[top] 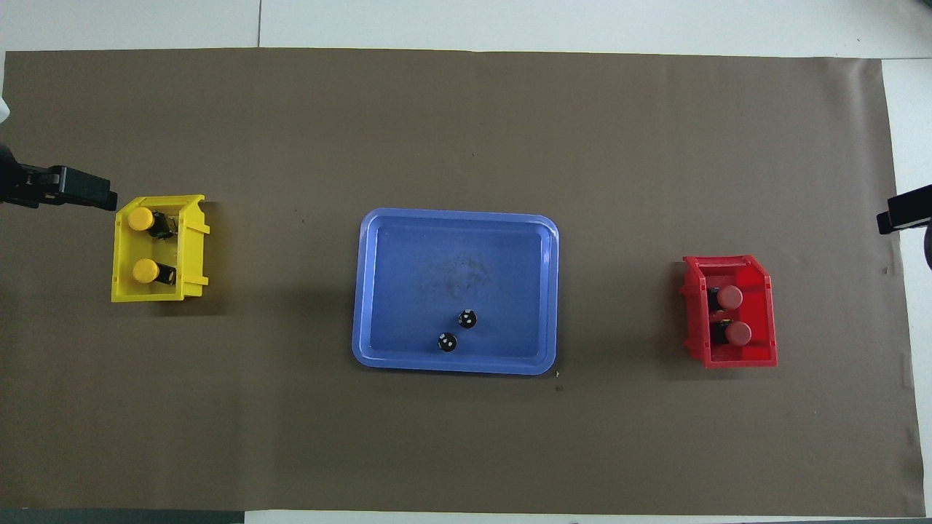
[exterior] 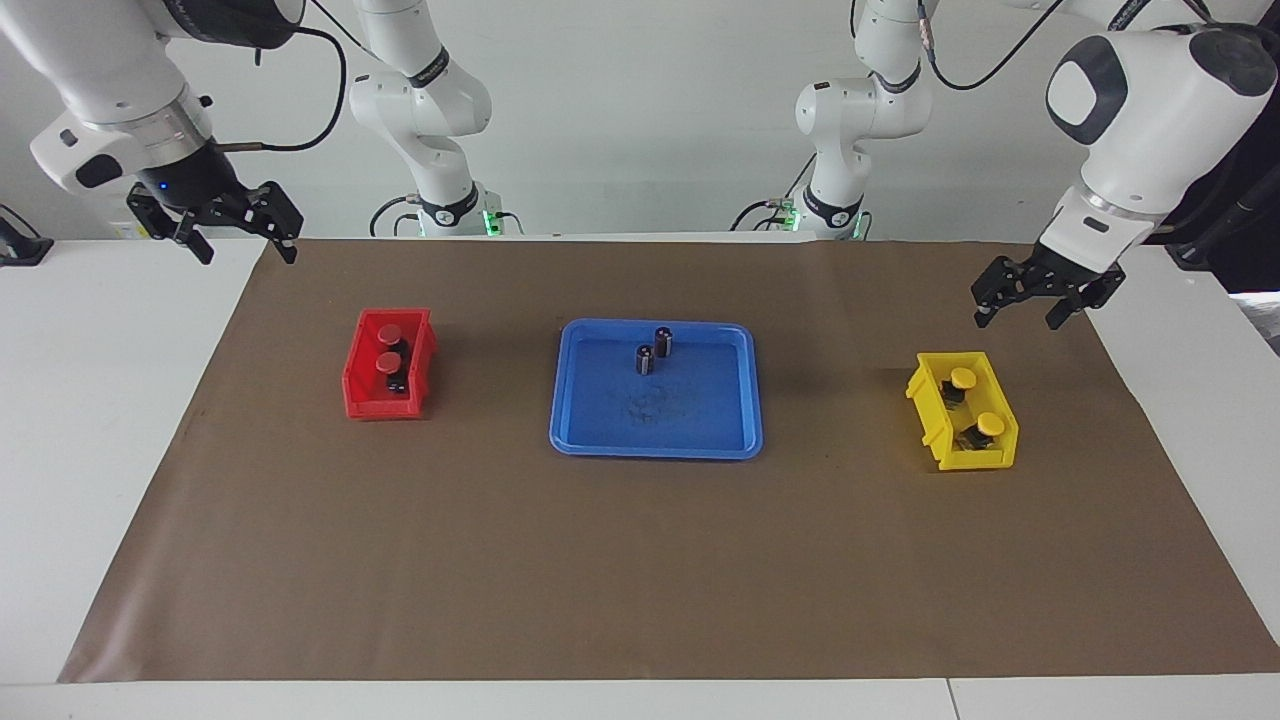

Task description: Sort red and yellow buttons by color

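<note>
Brown paper covers a white table, with white walls at the robots' end; the left gripper is raised over the paper just beside the yellow bin, its fingers spread and nothing held between them; the right gripper is likewise spread and unloaded, waiting above the table edge at the right arm's end. Two yellow buttons are seen inside the yellow bin, one nearer the robots than the other; two red buttons are seen inside the red bin, toward the right arm's end. Between the bins a blue tray is placed, with two dark cylinders standing in it. All four buttons are already matched to bins, so the sorting is judged complete; nothing appears left but withdrawal of the arms.
</note>
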{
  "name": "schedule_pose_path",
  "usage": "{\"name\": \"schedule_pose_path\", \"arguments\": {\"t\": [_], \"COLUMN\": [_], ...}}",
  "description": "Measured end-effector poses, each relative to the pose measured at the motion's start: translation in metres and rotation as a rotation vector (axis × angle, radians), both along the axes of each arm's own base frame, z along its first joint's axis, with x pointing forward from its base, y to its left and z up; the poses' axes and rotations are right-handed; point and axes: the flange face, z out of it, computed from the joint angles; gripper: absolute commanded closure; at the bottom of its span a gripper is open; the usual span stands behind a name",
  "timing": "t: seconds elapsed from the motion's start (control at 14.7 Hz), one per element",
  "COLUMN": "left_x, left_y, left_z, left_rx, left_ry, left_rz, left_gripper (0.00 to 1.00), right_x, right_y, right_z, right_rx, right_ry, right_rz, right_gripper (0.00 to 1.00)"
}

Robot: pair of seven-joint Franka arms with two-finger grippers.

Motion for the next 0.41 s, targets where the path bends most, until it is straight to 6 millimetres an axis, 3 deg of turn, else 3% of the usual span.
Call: {"name": "schedule_pose_path", "arguments": {"t": [0.2, 0.41], "left_x": [-0.006, -0.009], "left_y": [-0.016, -0.017], "left_z": [0.026, 0.04], "left_rx": [0.0, 0.0], "left_ry": [0.0, -0.002], "left_rz": [-0.03, -0.033], "left_gripper": [0.0, 0.0], "right_x": [0.0, 0.0], "right_y": [0.0, 0.0], "right_z": [0.0, 0.0], "right_rx": [0.0, 0.0], "right_ry": [0.0, 0.0], "right_rz": [0.0, 0.0], "right_gripper": [0.0, 0.0]}}
